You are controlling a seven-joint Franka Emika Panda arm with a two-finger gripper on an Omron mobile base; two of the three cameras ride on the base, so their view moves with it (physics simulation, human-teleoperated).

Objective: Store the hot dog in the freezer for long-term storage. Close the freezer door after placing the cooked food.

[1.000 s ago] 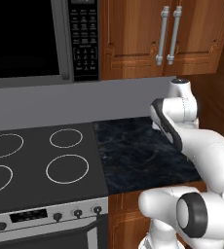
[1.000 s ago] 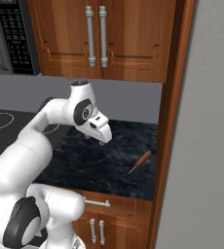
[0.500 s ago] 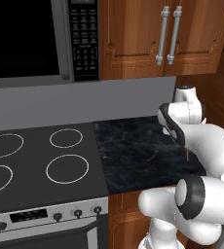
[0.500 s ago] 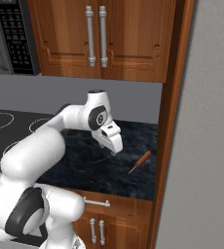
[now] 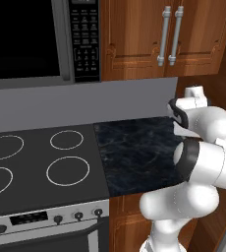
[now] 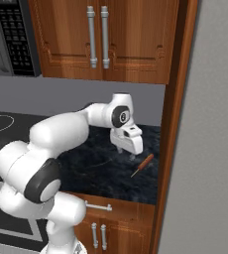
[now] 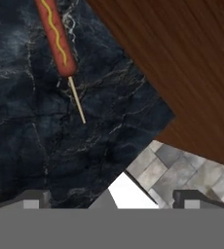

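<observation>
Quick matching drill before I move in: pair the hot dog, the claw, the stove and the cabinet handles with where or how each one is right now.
Things:
1. hot dog
2. claw
3. stove
4. cabinet handles

Descriptions:
A. open, hovering above the dark counter
B. lying on the dark counter near the wooden side panel
C. vertical metal pair on the upper wooden doors
D. black top with white burner rings, left of the counter

Pairs: 1-B, 2-A, 3-D, 4-C

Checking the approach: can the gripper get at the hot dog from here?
Probably yes. The open gripper hovers just beside the hot dog, which lies alone on the dark counter; the wooden side panel stands close to its right.
</observation>
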